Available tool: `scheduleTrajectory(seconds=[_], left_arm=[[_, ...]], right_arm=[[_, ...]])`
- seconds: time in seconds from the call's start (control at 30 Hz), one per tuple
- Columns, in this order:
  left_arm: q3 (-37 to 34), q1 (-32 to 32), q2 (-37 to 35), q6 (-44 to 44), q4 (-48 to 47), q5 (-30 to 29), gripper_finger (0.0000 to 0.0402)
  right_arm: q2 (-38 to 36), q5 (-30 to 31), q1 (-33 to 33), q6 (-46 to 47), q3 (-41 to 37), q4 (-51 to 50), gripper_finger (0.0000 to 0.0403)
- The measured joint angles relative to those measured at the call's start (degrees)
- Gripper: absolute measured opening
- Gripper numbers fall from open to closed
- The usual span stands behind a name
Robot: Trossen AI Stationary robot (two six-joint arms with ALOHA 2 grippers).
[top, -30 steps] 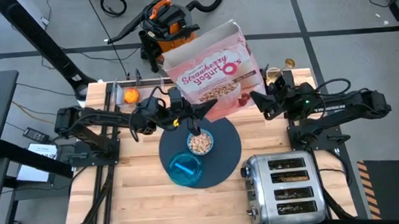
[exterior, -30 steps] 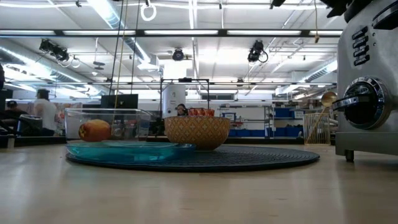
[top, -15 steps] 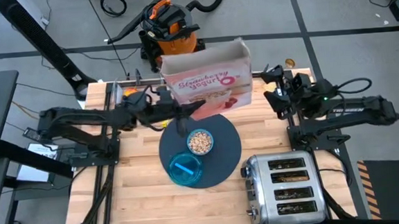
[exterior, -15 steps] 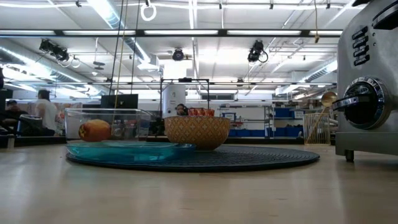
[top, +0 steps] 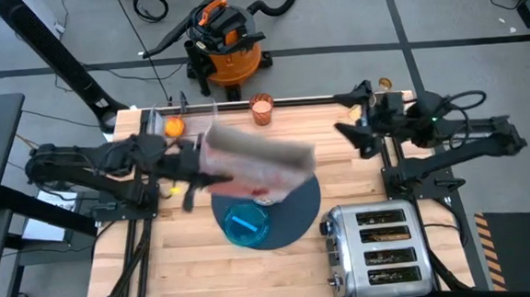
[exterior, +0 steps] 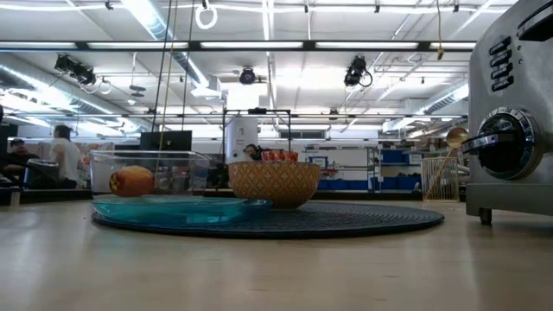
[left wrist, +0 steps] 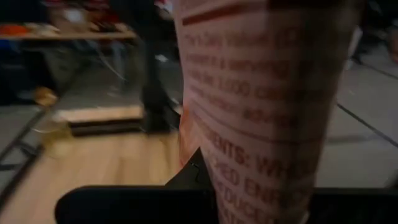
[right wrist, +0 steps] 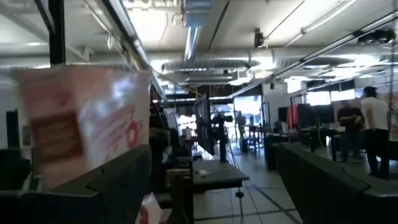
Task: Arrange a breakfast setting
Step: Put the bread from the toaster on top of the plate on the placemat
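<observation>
My left gripper (top: pixel 197 166) is shut on the pink cereal box (top: pixel 257 163), which shows blurred above the round dark mat (top: pixel 301 202) and hides the bowl from above. In the low view the bowl (exterior: pixel 273 181) and the teal plate (exterior: pixel 181 206) stand on the mat (exterior: pixel 363 218). The plate also shows from above (top: pixel 247 223). The red-orange fruit (top: pixel 173 126) lies at the far left, in a clear container (exterior: pixel 151 173). The orange cup (top: pixel 261 109) stands at the far edge. My right gripper (top: pixel 351 116) is open and empty at the far right. No toast shows. My left gripper holds the cereal box by its end toward the table's left (top: pixel 212 156), coming at it about level from the left. In the left wrist view a printed panel (left wrist: pixel 249 143) stands right beside a dark finger (left wrist: pixel 186 180). The box is clear of the table, above the mat.
The chrome toaster (top: pixel 377 248) stands at the near right, beside the mat. A gold spoon (exterior: pixel 455 136) stands in a holder at the far right. An orange shop vacuum (top: pixel 226 40) stands on the floor beyond the far edge. People stand in the room behind.
My left gripper has drawn back toward the table's left edge, carrying the cereal box, which has swung round and come down over the bowl, uncovering the orange cup. My right gripper has stayed at the far right.
</observation>
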Motion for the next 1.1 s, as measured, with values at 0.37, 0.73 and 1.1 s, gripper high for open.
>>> scheduleTrajectory(seconds=[0.37, 0.73, 1.1], left_arm=[[-7.95, -20.32, -8.35, -2.79, -12.73, 11.96, 0.0005], [-36.16, -35.46, -27.66, 0.76, 0.75, 18.42, 0.0005], [-57.80, -37.10, -35.43, 2.94, 21.57, 14.45, 0.0005]], right_arm=[[29.63, 23.22, 13.06, -11.68, 28.11, 1.71, 0.0346], [53.15, 41.16, 18.17, -19.39, 56.49, 2.07, 0.0346], [61.07, 52.44, 18.62, -18.60, 64.87, 1.49, 0.0346]])
